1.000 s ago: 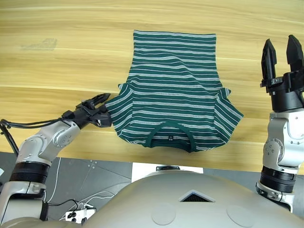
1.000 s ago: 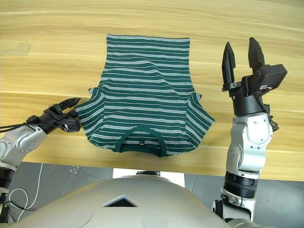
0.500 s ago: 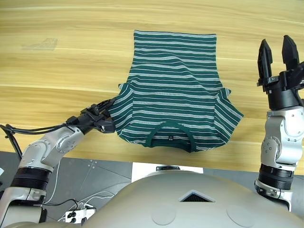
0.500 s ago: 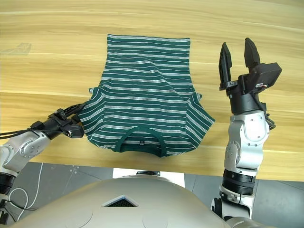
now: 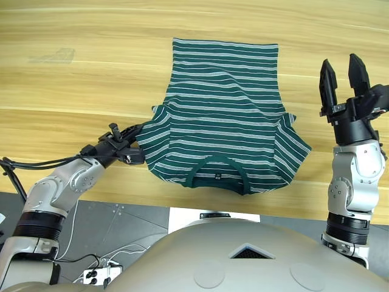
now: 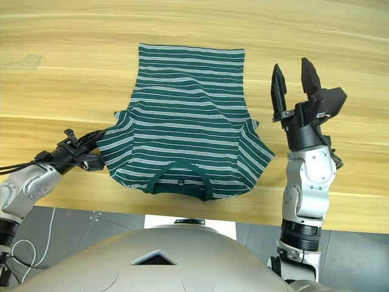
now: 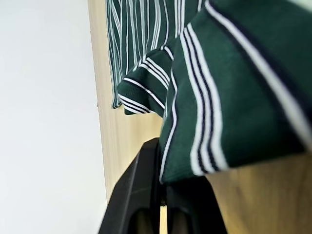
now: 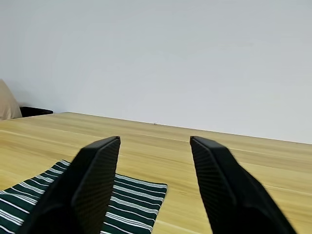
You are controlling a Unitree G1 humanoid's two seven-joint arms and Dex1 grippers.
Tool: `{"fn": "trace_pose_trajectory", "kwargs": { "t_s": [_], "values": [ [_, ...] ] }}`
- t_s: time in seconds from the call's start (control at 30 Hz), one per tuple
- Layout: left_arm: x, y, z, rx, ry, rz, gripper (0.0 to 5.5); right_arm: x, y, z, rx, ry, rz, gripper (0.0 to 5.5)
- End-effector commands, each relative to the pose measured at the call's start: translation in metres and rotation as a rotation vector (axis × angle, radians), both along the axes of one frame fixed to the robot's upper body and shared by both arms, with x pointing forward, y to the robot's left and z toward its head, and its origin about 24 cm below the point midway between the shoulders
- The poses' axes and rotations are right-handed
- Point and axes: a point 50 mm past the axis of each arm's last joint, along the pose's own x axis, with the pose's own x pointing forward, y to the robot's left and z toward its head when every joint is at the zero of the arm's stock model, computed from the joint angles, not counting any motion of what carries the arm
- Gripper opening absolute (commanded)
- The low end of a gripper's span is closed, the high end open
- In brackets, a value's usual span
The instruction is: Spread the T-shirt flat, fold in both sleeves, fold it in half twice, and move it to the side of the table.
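got the t-shirt [image 5: 222,115] lying mostly flat mid table [image 5: 79,91], collar toward robot. looks like spreading is about done. seeing both sleeves out, so all folds plus the move to the side left. gripping left sleeve [image 5: 152,131] hem with left end effector [image 5: 132,146], seemingly closed on it. holding right end effector [image 5: 342,70] up beside right sleeve [image 5: 295,140], partly open, empty.

L wrist view: T-shirt [image 7: 229,97] sleeve hem v. close, cloth nearest lens blurred, rest cut by frame edge. Left tool [image 7: 168,195] also cut by edge; can't tell its hold on hem. Eye views: tool/sleeve contact too small to judge. R wrist view: right tool [image 8: 155,141] cut off lower down, T-shirt cut bar one corner. Surface [image 5: 91,36] runs past frame edges.
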Motion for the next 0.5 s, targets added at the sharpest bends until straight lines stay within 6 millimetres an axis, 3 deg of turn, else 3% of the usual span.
{"fn": "trace_pose_trajectory", "kwargs": {
  "t_s": [0.03,0.2,0.5],
  "values": [
    [-0.032,-0.002,-0.027,0.007,0.167,0.027,0.03,0.001,0.001,-0.001,-0.001,-0.004,0.003,2.66],
    [-0.028,-0.013,-0.02,-0.038,0.118,0.012,0.03,0.003,0.001,-0.001,-0.001,-0.006,0.004,2.66],
    [-0.004,-0.057,-0.003,-0.282,-0.04,-0.003,0.03,0.001,0.0,-0.006,-0.004,0.0,0.017,2.66]
  ]
}}
